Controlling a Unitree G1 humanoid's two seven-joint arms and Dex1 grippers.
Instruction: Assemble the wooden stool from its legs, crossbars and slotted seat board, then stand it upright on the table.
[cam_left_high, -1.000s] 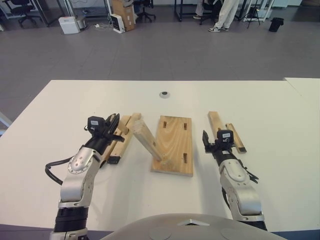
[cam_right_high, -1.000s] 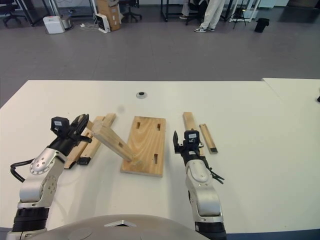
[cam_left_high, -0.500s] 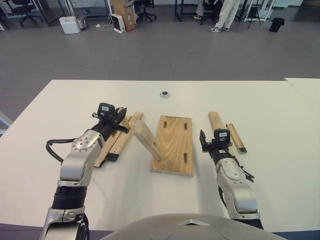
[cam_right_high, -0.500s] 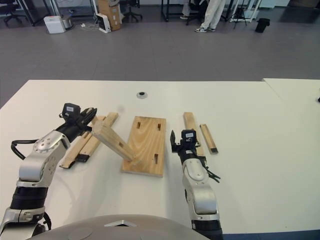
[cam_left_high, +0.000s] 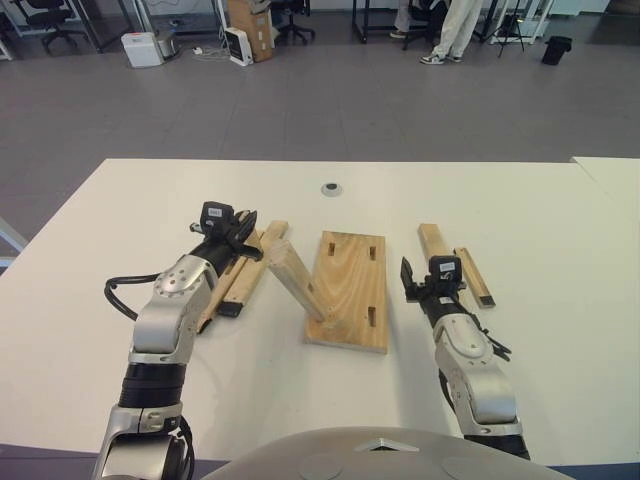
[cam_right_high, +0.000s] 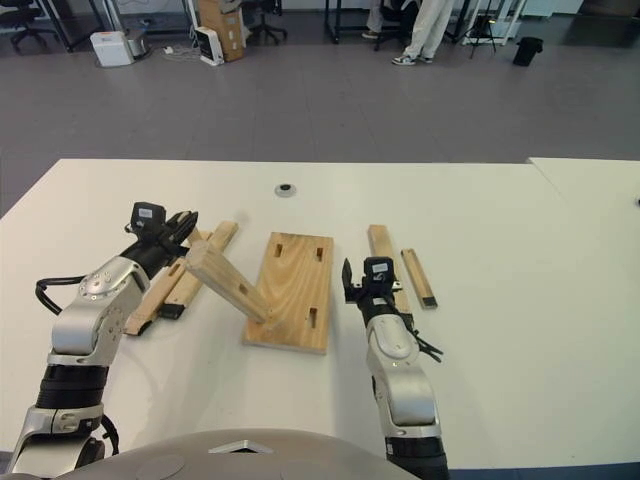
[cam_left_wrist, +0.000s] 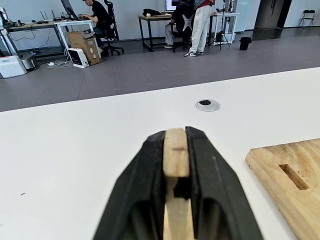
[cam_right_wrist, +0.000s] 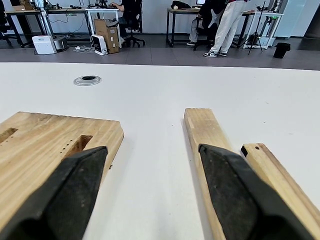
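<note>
Left tool (cam_left_high: 241, 234) clamps a crossbar (cam_left_wrist: 176, 145) on the table (cam_left_high: 530, 200), left of the slotted seat board (cam_left_high: 352, 285). Right tool (cam_right_wrist: 152, 150) rests wide open beside a loose leg (cam_right_wrist: 204, 125). A level lift should best clear the slanted leg (cam_left_high: 293, 277).

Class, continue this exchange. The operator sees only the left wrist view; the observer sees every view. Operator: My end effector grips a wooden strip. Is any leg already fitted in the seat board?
Observer: Yes. One leg rises tilted from the seat board's near left corner.
Operator: And the other arm?
Observer: The right end effector is open, low between the board and two wooden pieces on the right.
Operator: Anything beside what I hold?
Observer: More loose pieces lie beside the wooden strip in your left end effector, left of the board.
</note>
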